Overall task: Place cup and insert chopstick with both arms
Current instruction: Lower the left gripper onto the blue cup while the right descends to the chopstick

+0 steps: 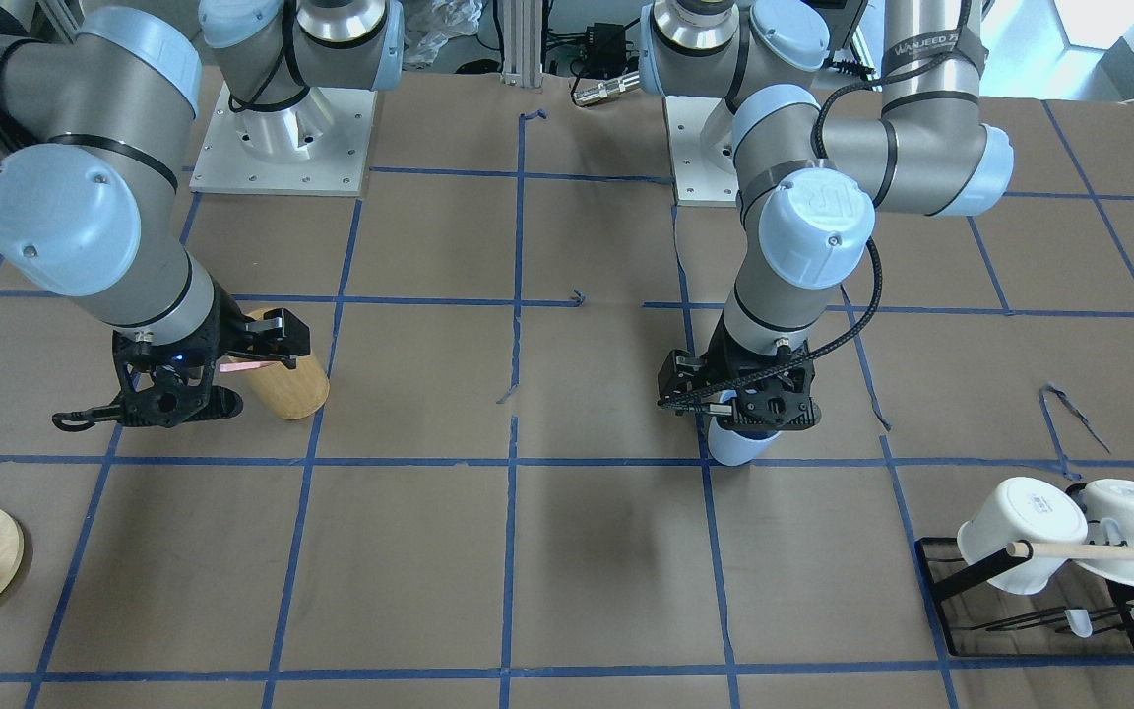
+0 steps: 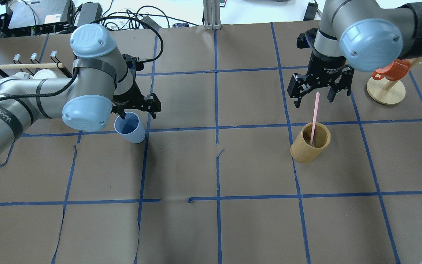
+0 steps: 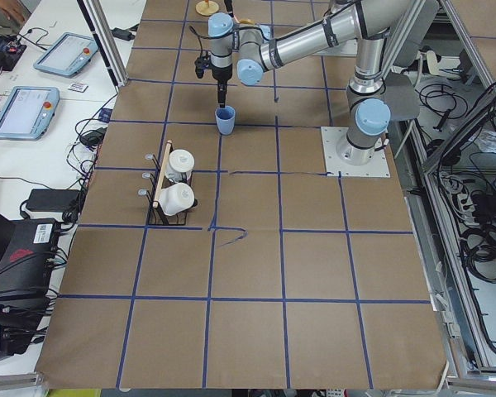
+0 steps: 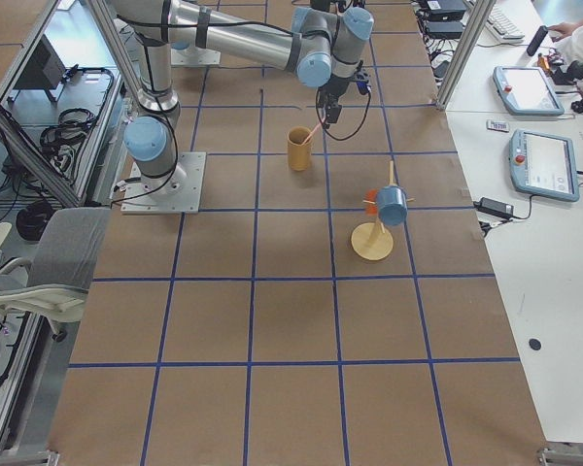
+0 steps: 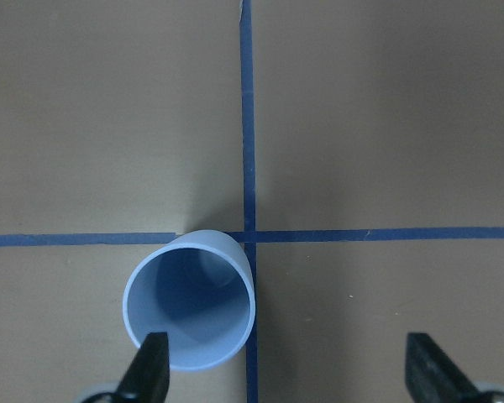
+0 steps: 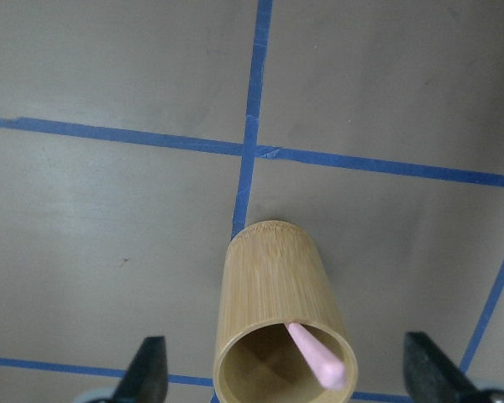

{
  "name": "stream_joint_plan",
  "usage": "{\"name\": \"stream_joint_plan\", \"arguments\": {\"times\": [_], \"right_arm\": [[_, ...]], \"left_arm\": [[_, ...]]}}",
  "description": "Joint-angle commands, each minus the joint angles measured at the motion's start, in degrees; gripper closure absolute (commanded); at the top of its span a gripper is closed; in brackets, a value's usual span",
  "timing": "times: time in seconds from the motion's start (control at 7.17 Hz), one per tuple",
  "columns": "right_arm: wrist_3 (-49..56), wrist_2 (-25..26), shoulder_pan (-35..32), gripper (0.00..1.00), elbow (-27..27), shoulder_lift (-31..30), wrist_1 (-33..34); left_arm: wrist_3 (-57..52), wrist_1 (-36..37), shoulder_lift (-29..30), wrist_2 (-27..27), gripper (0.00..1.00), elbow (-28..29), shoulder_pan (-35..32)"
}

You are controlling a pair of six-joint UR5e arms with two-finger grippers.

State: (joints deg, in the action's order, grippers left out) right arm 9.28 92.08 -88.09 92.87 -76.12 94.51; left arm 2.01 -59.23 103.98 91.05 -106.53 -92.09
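Observation:
The light blue cup stands upright on the table at a tape crossing; it also shows in the front view and the left wrist view. My left gripper is open right above it, with one finger over the cup's rim and the other well off to the side. A pink chopstick leans inside the tan bamboo cylinder. My right gripper is open above the chopstick's top end and holds nothing. In the right wrist view the chopstick rests against the cylinder's rim.
A black rack with two white mugs and a long wooden rod stands at the table's end on my left. A round wooden stand with an orange cup is on my right, close to the right arm.

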Motion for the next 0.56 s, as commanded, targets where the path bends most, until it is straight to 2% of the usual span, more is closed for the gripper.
{"name": "stream_joint_plan", "arguments": {"times": [0.0, 0.14, 0.42], "right_arm": [[0.6, 0.3, 0.0, 0.14, 0.6, 0.1, -0.6], [2.7, 1.2, 0.1, 0.28, 0.4, 0.2, 0.1], [2.8, 0.9, 0.3, 0.5, 0.4, 0.3, 0.0]], "left_arm": [[-0.2, 0.9, 1.8, -0.1, 0.44, -0.6, 0.1], [-0.2, 0.9, 1.8, 0.0, 0.97, -0.5, 0.1], [-0.1, 0.9, 1.8, 0.3, 1.0, -0.6, 0.1]]}}
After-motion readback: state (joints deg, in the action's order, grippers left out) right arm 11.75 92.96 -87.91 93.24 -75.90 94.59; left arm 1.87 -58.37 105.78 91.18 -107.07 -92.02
